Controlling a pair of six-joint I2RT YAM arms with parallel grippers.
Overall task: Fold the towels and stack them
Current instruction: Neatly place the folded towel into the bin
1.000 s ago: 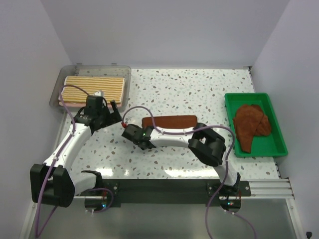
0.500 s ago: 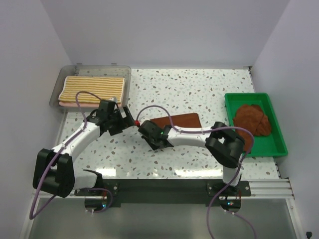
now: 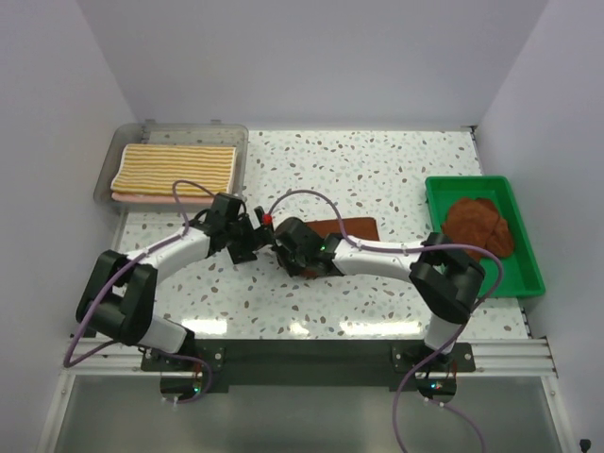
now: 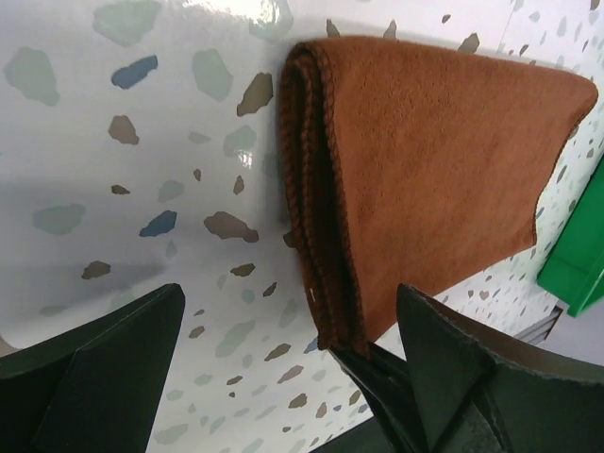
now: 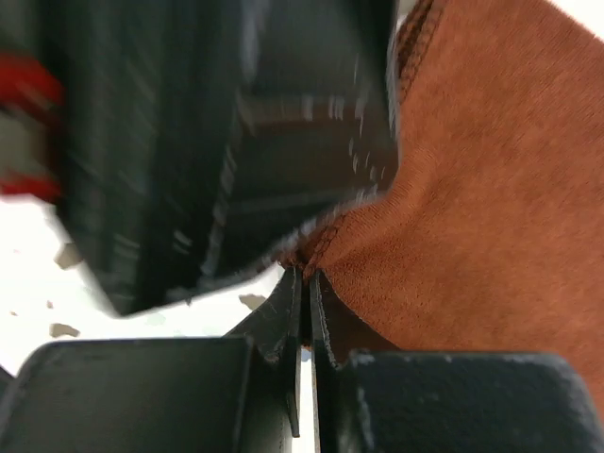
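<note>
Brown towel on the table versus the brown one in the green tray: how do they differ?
The table towel is folded in neat layers; the tray towel lies crumpled in a heap. The table towel is pinched at its edge by the shut right claw; the tray towel sits untouched in the green tray. Both are the same plain rust-brown cloth.
</note>
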